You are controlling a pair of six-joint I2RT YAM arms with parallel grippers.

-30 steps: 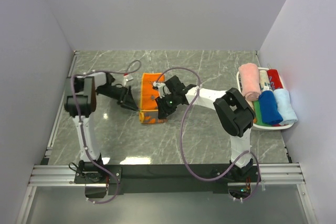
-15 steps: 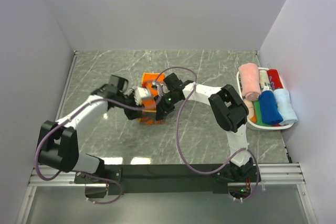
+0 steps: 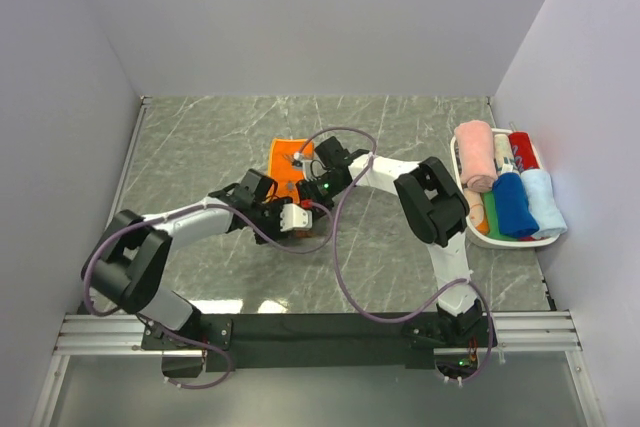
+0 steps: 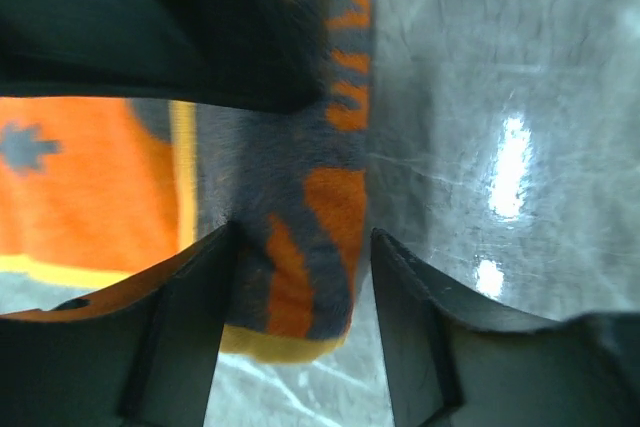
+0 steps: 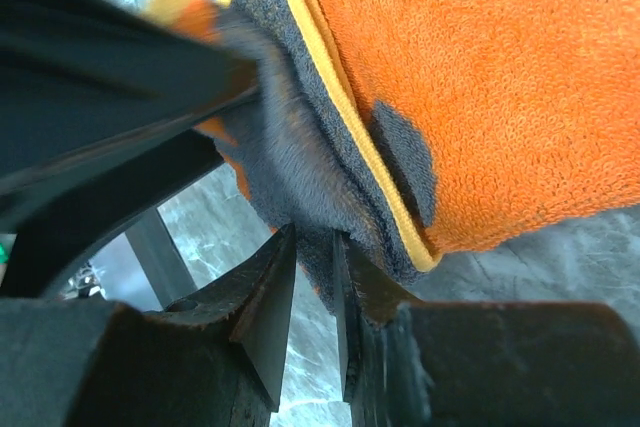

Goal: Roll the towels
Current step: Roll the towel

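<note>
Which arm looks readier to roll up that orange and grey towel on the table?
Probably the right. The right gripper pinches the grey edge of the towel, so it could turn it over. The left gripper stands open astride the folded end, gripping nothing.

place: robot lab | evidence: white enclosure walls (image 3: 300, 17), aluminium mounting rail (image 3: 105, 332)

Towel (image 5: 500, 97) — terry cloth, looped pile, matt; its yellow hem is smoother. Worktop (image 4: 500, 67) — marbled stone-look surface, smooth, polished, glossy with lamp glare. Left gripper (image 4: 300, 292): smooth matt black plastic.
</note>
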